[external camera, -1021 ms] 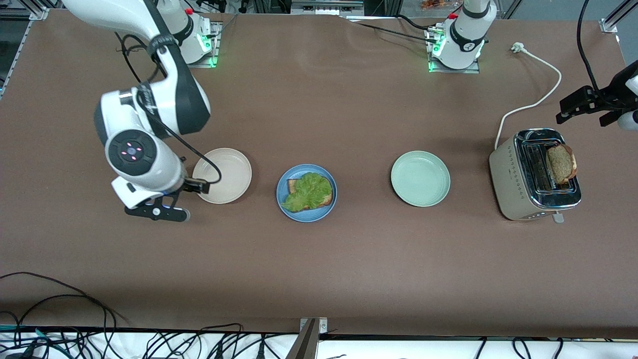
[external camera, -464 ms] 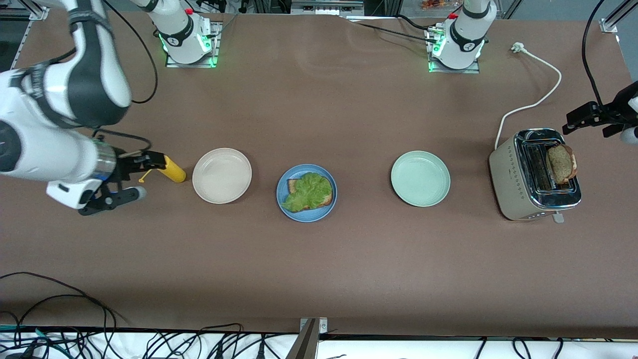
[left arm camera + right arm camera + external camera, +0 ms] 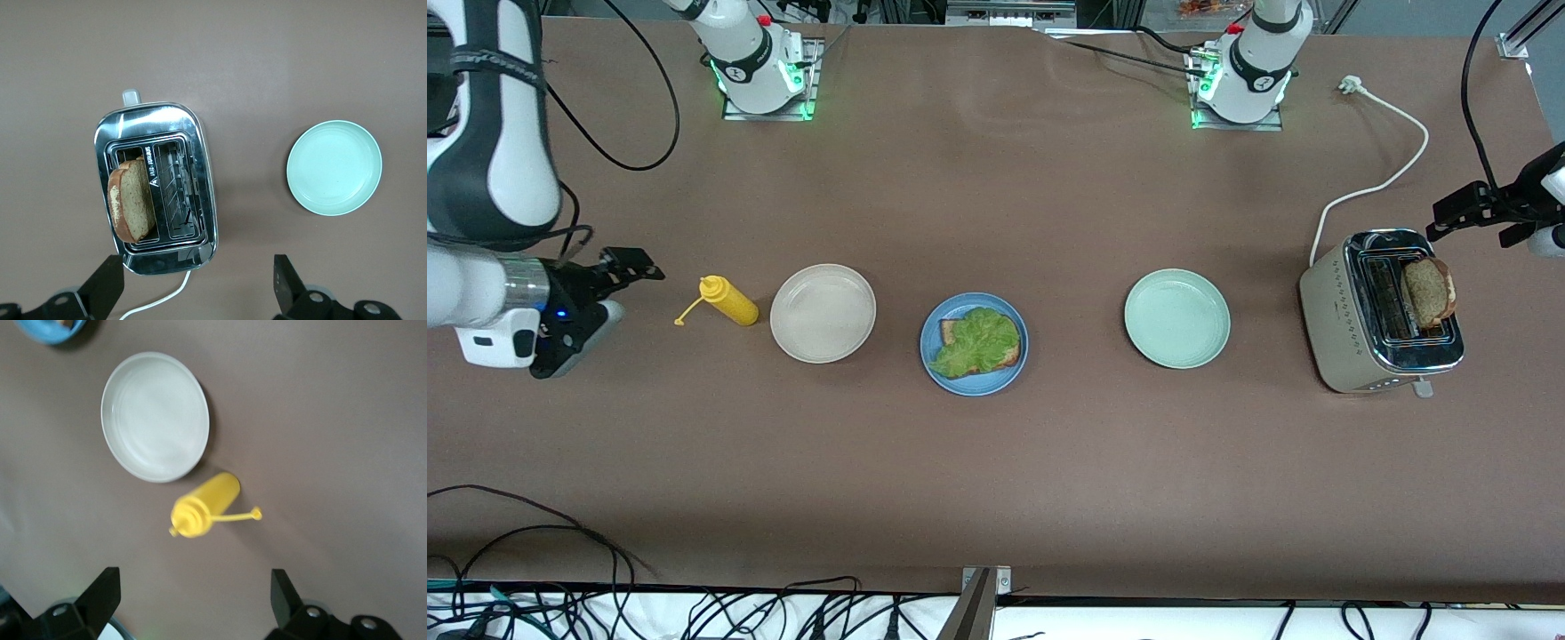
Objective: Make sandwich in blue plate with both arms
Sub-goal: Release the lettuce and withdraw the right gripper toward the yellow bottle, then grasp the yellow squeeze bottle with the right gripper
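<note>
Front view: bread slice (image 3: 1428, 292) upright in toaster (image 3: 1378, 311), light, crumbly; pinch its top edge.
Left end effector (image 3: 193, 287): released, over toaster.
Right end effector (image 3: 193, 600): released, moving near mustard bottle (image 3: 203, 505).
Blue plate (image 3: 943, 373): bread and lettuce (image 3: 976, 342), untopped.

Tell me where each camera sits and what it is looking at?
Front view: high across the table, facing both bases; shows both arms, the blue plate, and the left gripper and right gripper open.
Left wrist view: on the left arm, looking down at the toaster and pale green plate; its own fingertips show.
Right wrist view: on the right arm, looking down at the yellow bottle and beige plate; own fingertips show.
Shared: front and left wrist views both show the toaster.
</note>
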Controlling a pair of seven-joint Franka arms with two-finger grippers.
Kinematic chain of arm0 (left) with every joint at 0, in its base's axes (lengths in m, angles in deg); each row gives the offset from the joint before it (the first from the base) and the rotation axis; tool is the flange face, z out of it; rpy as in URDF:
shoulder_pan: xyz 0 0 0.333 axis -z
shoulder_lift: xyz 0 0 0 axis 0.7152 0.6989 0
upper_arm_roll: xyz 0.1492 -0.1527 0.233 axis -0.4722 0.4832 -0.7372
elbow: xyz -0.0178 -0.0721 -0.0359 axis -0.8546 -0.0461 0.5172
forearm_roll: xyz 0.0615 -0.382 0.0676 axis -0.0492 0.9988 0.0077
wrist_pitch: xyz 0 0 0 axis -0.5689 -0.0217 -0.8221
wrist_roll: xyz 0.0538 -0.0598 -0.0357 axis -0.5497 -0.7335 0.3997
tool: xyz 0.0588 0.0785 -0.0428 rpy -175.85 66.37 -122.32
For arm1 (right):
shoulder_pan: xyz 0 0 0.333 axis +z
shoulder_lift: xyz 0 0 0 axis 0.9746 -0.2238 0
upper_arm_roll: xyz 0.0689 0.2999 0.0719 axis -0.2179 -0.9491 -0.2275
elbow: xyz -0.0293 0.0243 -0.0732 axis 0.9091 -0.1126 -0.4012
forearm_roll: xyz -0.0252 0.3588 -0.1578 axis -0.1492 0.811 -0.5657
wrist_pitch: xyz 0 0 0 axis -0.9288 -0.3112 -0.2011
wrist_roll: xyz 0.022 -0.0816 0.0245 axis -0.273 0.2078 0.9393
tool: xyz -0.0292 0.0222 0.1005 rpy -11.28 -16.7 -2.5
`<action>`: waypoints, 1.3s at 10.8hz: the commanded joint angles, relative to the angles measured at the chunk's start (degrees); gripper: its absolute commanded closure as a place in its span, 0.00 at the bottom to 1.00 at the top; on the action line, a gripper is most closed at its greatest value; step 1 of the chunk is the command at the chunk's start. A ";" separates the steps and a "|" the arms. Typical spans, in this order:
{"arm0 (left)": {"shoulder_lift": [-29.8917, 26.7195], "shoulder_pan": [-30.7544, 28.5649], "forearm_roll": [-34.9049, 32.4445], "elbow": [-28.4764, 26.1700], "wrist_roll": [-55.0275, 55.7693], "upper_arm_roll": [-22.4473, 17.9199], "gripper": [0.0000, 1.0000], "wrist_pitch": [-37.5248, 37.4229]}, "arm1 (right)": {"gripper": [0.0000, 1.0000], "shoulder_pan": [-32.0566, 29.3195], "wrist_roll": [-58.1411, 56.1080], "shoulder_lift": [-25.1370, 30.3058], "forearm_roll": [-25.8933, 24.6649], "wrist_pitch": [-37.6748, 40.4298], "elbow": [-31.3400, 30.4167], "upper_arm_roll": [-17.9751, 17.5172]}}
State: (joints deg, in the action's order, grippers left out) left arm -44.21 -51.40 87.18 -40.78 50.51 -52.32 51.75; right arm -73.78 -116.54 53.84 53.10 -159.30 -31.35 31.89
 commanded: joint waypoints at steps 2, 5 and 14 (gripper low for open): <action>-1.11 3.10 -1.00 0.04 -0.87 -1.15 0.01 0.52 | 0.00 -8.55 -26.58 1.12 8.13 -2.25 -6.99 -0.09; -1.29 6.35 -1.00 0.13 -0.87 -4.04 0.01 0.87 | 0.00 -13.83 -47.67 -1.85 15.95 -2.53 -10.87 1.48; -1.38 8.99 -1.08 0.22 -0.87 -6.69 0.00 0.87 | 0.00 -17.97 -86.05 -19.71 44.78 0.11 -12.19 2.19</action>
State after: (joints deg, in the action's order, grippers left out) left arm -44.78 -43.40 87.18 -40.51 50.40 -58.00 52.43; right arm -91.25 -199.14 34.54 93.53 -160.70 -42.97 34.24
